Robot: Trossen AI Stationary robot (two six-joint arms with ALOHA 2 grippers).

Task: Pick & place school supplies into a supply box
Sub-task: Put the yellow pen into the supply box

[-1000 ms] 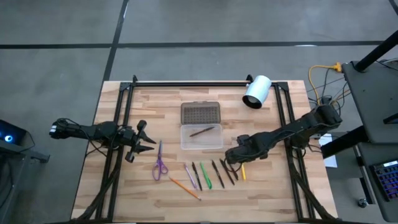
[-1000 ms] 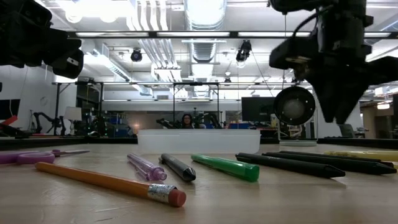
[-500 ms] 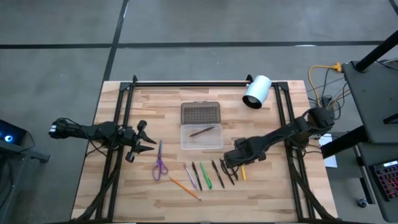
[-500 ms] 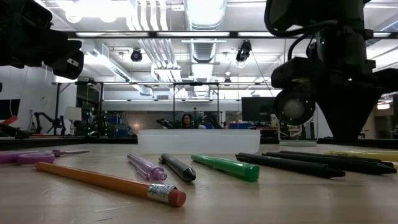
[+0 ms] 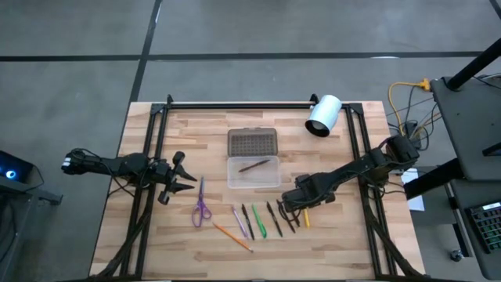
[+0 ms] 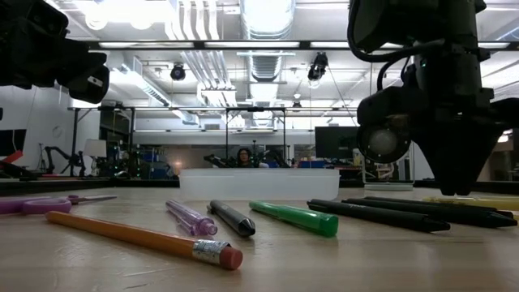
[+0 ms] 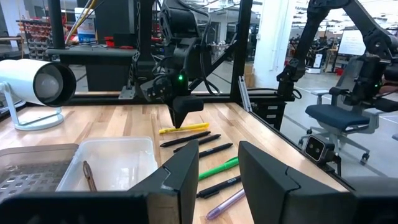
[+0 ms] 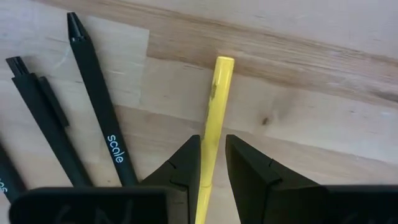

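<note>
Several pens lie in a row on the table near its front: purple, black, green, three more black and yellow. An orange pencil and purple scissors lie to their left. The clear supply box holds one brown pencil, and its dotted lid lies open behind it. My right gripper is low over the yellow pen, narrowly open, one finger on each side of it. My left gripper waits open at the left. My right gripper points down with its fingers across the yellow pen, astride it a little back from one end. The pen lies flat on the table. One finger stands right against the pen, but I cannot tell whether it touches.
A white cylinder stands at the far right of the table. A black pen lies close beside the yellow one. Dark frame rails run along both table sides. A person shows far off in the room.
My right gripper has gone down toward the yellow pen, until its fingertips are just above the table. The pens, the scissors and the box have kept still.
</note>
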